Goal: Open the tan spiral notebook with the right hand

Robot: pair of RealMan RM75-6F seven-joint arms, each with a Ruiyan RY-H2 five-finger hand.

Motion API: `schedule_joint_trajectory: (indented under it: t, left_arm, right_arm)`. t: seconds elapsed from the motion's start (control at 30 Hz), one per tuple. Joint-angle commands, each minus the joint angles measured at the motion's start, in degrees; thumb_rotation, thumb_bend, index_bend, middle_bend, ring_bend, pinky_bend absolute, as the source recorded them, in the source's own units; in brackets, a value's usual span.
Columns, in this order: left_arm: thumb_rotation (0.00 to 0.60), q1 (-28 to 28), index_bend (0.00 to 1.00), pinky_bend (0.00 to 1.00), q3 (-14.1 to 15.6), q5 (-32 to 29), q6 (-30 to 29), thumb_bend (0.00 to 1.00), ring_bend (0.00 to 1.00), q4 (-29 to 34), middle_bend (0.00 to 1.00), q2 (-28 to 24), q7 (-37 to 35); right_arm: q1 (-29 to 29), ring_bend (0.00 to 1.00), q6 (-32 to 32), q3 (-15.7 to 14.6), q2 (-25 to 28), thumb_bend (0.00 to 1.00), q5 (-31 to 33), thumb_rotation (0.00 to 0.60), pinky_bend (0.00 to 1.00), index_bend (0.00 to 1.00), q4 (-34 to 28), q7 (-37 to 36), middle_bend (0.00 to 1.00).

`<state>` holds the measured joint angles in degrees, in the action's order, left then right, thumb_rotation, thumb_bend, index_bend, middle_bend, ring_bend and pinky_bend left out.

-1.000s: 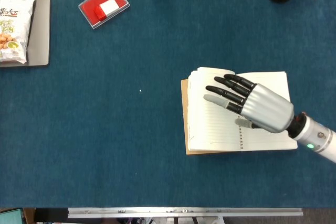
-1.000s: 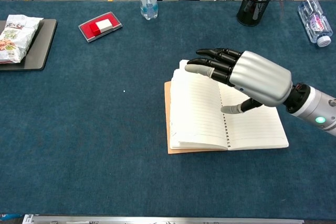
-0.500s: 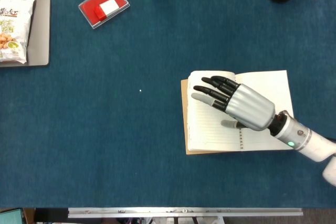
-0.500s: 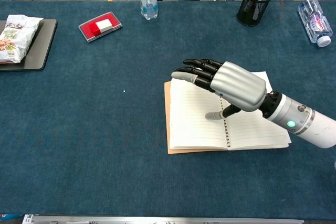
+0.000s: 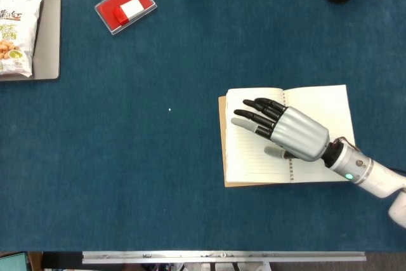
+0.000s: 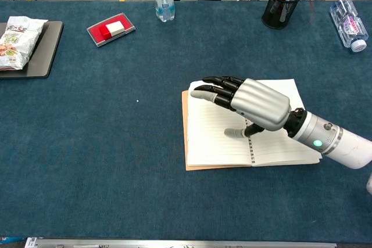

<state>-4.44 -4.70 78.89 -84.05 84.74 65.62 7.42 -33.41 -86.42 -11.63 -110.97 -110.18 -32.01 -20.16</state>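
**Notebook open under my right hand**

I had the right hand (image 6: 256, 104) spread flat, fingers (image 5: 250, 117) apart and gripping nothing, over the left page of the tan spiral notebook (image 6: 215, 137), which lay open on the blue bench (image 6: 104, 143).

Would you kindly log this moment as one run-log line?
task: open notebook | notebook: lying open | right hand: fingers spread over left page, holding nothing | left hand: not in view
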Motion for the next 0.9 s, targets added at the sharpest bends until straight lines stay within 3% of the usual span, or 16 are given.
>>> schedule_joint_trajectory:
  t: [0.03, 0.3, 0.53, 0.77, 0.9]
  left_arm:
    - [0.6, 0.0, 0.38, 0.37, 0.0, 0.0, 0.0, 0.05, 0.19, 0.0, 0.35, 0.0, 0.0]
    - [0.6, 0.0, 0.38, 0.37, 0.0, 0.0, 0.0, 0.05, 0.19, 0.0, 0.35, 0.0, 0.1]
    - [0.6, 0.1, 0.38, 0.37, 0.0, 0.1, -0.1, 0.04, 0.19, 0.0, 0.35, 0.0, 0.1]
    - [0.6, 0.1, 0.38, 0.37, 0.0, 0.2, -0.2, 0.05, 0.19, 0.1, 0.35, 0.0, 0.2]
    - [0.6, 0.0, 0.38, 0.37, 0.0, 0.2, -0.2, 0.04, 0.19, 0.0, 0.35, 0.1, 0.3]
  right_arm:
    - [0.2, 0.01, 0.1, -0.3, -0.2, 0.0, 0.1, 0.6, 0.17, 0.05, 0.6, -0.3, 0.12]
    - [0.5, 0.01, -0.2, -0.8, -0.2, 0.0, 0.3, 0.6, 0.17, 0.05, 1.6, -0.6, 0.12]
    - [-0.3, 0.01, -4.0, 0.8, 1.1, 0.0, 0.8, 0.6, 0.17, 0.05, -0.7, -0.4, 0.12]
    - [-1.1, 0.01, -9.1, 2.1, 6.9, 0.0, -0.2, 0.6, 0.17, 0.05, -7.9, 4.1, 0.12]
    - [-0.9, 0.01, -10.8, 2.5, 13.3, 0.0, -0.8, 0.6, 0.17, 0.05, -14.7, 9.7, 0.12]
